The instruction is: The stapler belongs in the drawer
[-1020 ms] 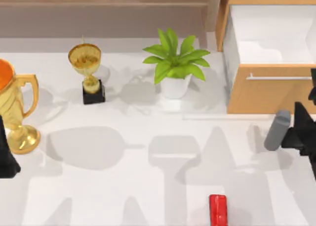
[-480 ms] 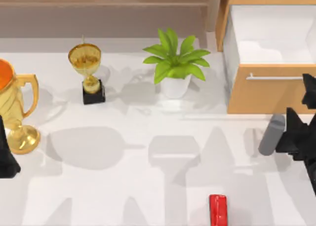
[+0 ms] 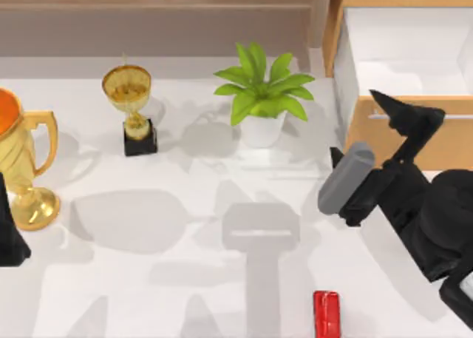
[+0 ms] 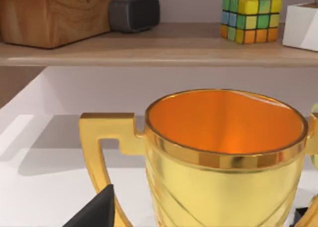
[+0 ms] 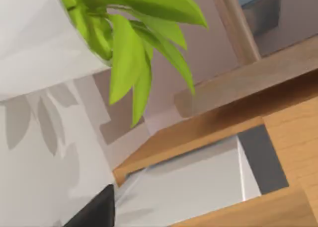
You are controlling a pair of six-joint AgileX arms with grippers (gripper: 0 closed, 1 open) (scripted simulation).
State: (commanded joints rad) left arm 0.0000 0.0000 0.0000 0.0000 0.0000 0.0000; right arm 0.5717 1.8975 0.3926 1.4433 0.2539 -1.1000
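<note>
Stapler: the red stapler (image 3: 327, 314) lies on the white table (image 3: 148, 279) at the front edge, its lower end cut off by the top view's border.
Drawer: the tan drawer (image 3: 403, 138) stands pulled open at the table's right rear, white inside, silver handle partly hidden behind my arm.
Right gripper: my right gripper (image 3: 399, 120) hovers in front of the drawer face, well apart from the stapler; I cannot tell how its fingers stand.
Left gripper: my left arm sits at the left edge beside a big gold trophy (image 3: 22, 168); fingers not readable.
Room: 1 potted plant (image 3: 262, 94), 1 small trophy (image 3: 129, 105), a brown shelf (image 4: 159, 45) holding a colored cube (image 4: 251, 18).
</note>
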